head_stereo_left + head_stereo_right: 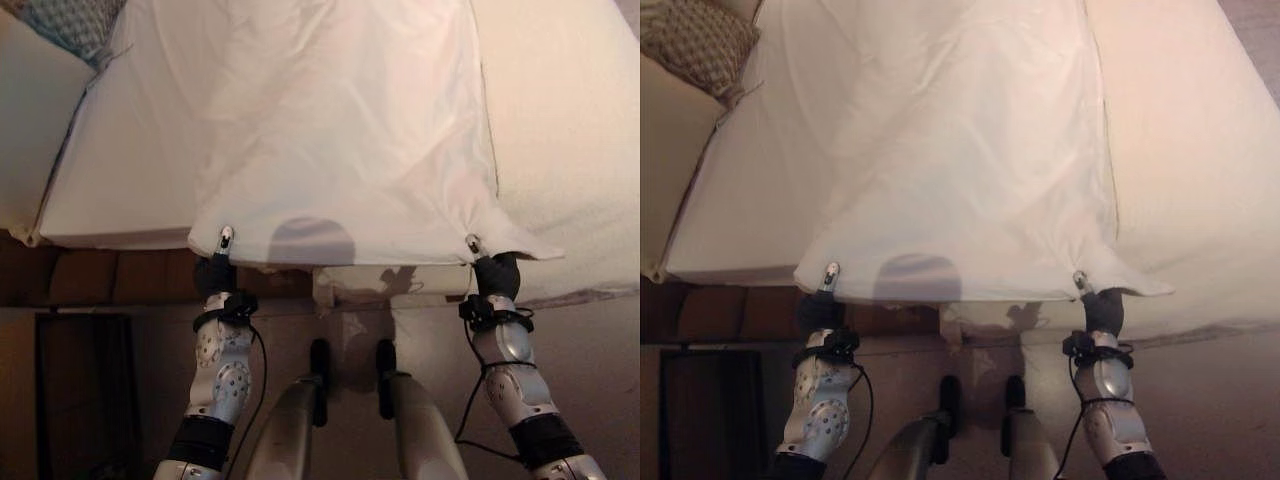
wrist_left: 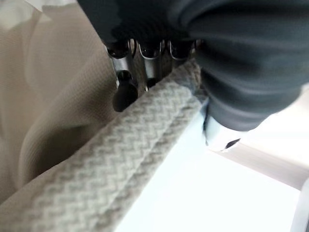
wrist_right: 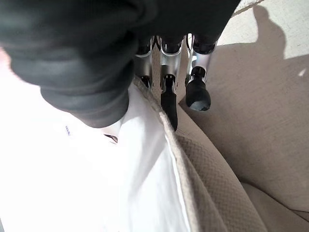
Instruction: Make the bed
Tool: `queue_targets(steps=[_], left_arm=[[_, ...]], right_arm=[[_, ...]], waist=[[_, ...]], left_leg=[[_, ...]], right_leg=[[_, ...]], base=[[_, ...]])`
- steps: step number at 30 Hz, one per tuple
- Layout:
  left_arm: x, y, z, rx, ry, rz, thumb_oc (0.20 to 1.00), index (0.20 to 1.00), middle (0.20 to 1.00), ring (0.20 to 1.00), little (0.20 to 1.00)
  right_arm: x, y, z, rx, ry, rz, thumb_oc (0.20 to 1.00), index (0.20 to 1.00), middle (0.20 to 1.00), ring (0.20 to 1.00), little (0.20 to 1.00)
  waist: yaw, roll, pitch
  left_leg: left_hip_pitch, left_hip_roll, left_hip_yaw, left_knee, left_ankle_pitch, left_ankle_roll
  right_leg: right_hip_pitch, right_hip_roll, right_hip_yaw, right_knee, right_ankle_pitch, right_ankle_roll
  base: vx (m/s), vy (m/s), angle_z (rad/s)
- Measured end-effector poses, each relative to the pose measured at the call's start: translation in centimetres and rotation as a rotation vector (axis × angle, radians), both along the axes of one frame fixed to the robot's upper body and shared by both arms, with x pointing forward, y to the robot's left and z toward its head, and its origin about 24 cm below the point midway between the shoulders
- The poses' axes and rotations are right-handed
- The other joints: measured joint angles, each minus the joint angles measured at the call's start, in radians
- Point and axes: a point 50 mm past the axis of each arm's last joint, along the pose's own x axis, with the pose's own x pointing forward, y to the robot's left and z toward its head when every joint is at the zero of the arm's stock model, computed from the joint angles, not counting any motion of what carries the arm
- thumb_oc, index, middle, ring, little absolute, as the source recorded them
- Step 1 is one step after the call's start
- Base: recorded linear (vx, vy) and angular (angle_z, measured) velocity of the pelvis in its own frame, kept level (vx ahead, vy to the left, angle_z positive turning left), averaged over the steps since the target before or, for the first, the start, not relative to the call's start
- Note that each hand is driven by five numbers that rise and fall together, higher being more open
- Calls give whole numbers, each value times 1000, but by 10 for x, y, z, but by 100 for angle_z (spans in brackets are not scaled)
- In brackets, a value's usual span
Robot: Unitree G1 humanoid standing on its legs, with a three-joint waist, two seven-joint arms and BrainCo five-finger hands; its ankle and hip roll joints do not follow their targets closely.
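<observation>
A white cover (image 1: 340,140) lies lengthwise over the middle of the bed, and its near hem hangs just past the mattress (image 1: 120,190) edge. My left hand (image 1: 215,272) grips the hem's left corner, one fingertip showing above the cloth. At the right corner my right hand (image 1: 495,270) holds it the same way. The left wrist view shows fingers (image 2: 123,92) curled over the cover's thick knitted hem (image 2: 120,159). The right wrist view shows fingers (image 3: 198,92) pinching the hem (image 3: 193,169), white side up and beige side under.
A patterned pillow (image 1: 70,25) lies at the bed's far left corner. Beige bedding (image 1: 570,140) covers the bed's right side. A dark low piece of furniture (image 1: 85,390) stands on the floor at the lower left, below the bed frame (image 1: 110,275).
</observation>
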Motion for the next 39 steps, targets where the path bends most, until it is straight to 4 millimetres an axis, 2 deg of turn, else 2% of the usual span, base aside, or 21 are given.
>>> queue_targets(steps=[1,2,3,5,6,8,10,11,12,13,14,15,17,18,19,21,27,29,31,34,39], left_arm=[[1,0,2,0,-5,4,200,200,200,200,200],[1,0,4,1,-13,10,200,200,200,200,200],[2,-1,4,-1,-13,11,200,200,200,200,200],[2,-1,4,-4,-8,17,200,200,200,200,200],[2,-1,4,-6,-9,16,200,200,200,200,200],[4,-5,7,-8,-16,11,200,200,200,200,200],[10,-11,12,12,-27,-9,200,200,200,200,200],[10,-11,11,19,-27,-7,200,200,200,200,200],[12,-15,9,25,-16,-18,200,200,200,200,200],[8,-13,5,28,-2,-13,200,200,200,200,200],[6,-10,3,29,5,-4,200,200,200,200,200],[4,-7,1,25,9,9,200,200,200,200,200],[7,-6,7,25,-15,22,200,200,200,200,200],[7,-6,8,26,-18,23,200,200,200,200,200],[8,-5,9,24,-17,31,200,200,200,200,200],[7,-4,8,31,-9,41,200,200,200,200,200],[6,-2,5,22,15,71,200,200,200,200,200],[6,-3,-1,24,44,84,200,200,200,200,200],[6,-6,-8,10,73,85,200,200,200,200,200],[5,-8,-39,3,213,94,200,200,200,200,200],[0,-19,-93,-102,430,66,200,200,200,200,200]], right_arm=[[0,0,0,2,-3,-3,200,200,200,200,200],[1,0,3,2,-13,-6,200,200,200,200,200],[2,-1,3,3,-15,-9,200,200,200,200,200],[4,1,4,18,-17,-17,200,200,200,200,200],[4,1,4,23,-18,-24,200,200,200,200,200],[4,1,4,32,-15,-40,200,200,200,200,200],[6,-5,15,27,-48,-69,200,200,200,200,200],[7,-5,17,33,-59,-72,200,200,200,200,200],[2,-6,24,48,-97,-81,200,200,200,200,200],[4,-2,28,50,-117,-65,200,200,200,200,200],[6,0,29,48,-117,-58,200,200,200,200,200],[7,-1,25,42,-100,-57,200,200,200,200,200],[5,1,23,41,-93,-47,200,200,200,200,200],[4,1,20,42,-84,-47,200,200,200,200,200],[4,3,17,51,-77,-42,200,200,200,200,200],[2,3,16,50,-74,-40,200,200,200,200,200],[2,5,7,40,-40,-30,200,200,200,200,200],[3,3,-10,38,25,-33,200,200,200,200,200],[1,3,-28,50,97,-41,200,200,200,200,200],[-2,4,-64,100,248,-56,200,200,200,200,200],[-4,-5,-102,74,438,-81,200,200,200,200,200]], waist=[[3,-1,-1],[3,1,-2],[2,1,-2],[0,3,-3],[-3,3,-3],[0,5,-4],[-3,12,-4],[-11,19,-7],[-30,18,-6],[-17,15,-7],[6,16,-7],[15,17,-8],[16,17,-8],[2,17,-8],[-7,17,-7],[-4,18,-7],[-6,9,1],[-9,8,2],[-11,7,2],[-21,4,2],[-29,-12,11]], left_leg=[[0,24,-45,-19,-1,-1],[0,90,-80,-79,-2,-1],[-9,130,-89,-98,-1,-4],[-11,194,-71,-164,2,-8],[-11,203,-44,-183,1,-7],[-4,179,-26,-207,8,1],[6,82,6,-204,38,36],[6,60,30,-183,22,2],[-8,2,56,-141,11,41],[-7,-23,123,-117,-12,84],[-3,-14,170,-114,-19,98],[2,-30,175,-110,-26,109],[0,-70,141,-117,-24,133],[-1,-79,123,-118,-20,142],[3,-90,61,-127,-10,146],[5,-92,39,-152,10,137],[7,-97,37,-180,37,134],[7,-82,35,-195,44,117],[6,-69,42,-205,54,119],[4,-53,43,-213,61,113],[24,-48,46,-212,61,111]], right_leg=[[-7,5,2,-4,3,-1],[-28,22,1,-1,4,-5],[-42,23,6,14,6,0],[-65,37,4,16,9,10],[-67,32,1,15,9,15],[-68,16,-4,7,17,37],[-69,-44,-5,-5,25,94],[-71,-60,2,9,21,115],[-72,-123,19,7,23,150],[-71,-147,19,-34,72,161],[-65,-170,-8,-60,83,136],[-40,-169,-32,-109,99,130],[29,-151,-20,-158,98,189],[33,-138,3,-149,82,202],[23,-86,75,-96,15,197],[27,-29,97,-90,-4,145],[1,-25,82,-33,-15,140],[2,-18,52,-23,-24,125],[3,-16,37,-21,-30,115],[10,-6,9,-22,-40,100],[35,0,7,-23,-49,97]], base=[[31,251,-21],[33,268,-15],[43,388,-15],[24,489,-15],[-18,594,-6],[11,625,-5],[84,662,-6],[97,760,16],[50,522,-20],[4,444,-60],[-16,260,-128],[-16,257,-110],[-16,187,-52],[-17,115,-6],[-31,20,-2],[-65,15,-6],[-21,-100,8],[-43,-66,30],[-27,-8,29],[-32,6,23],[-3,31,8]])
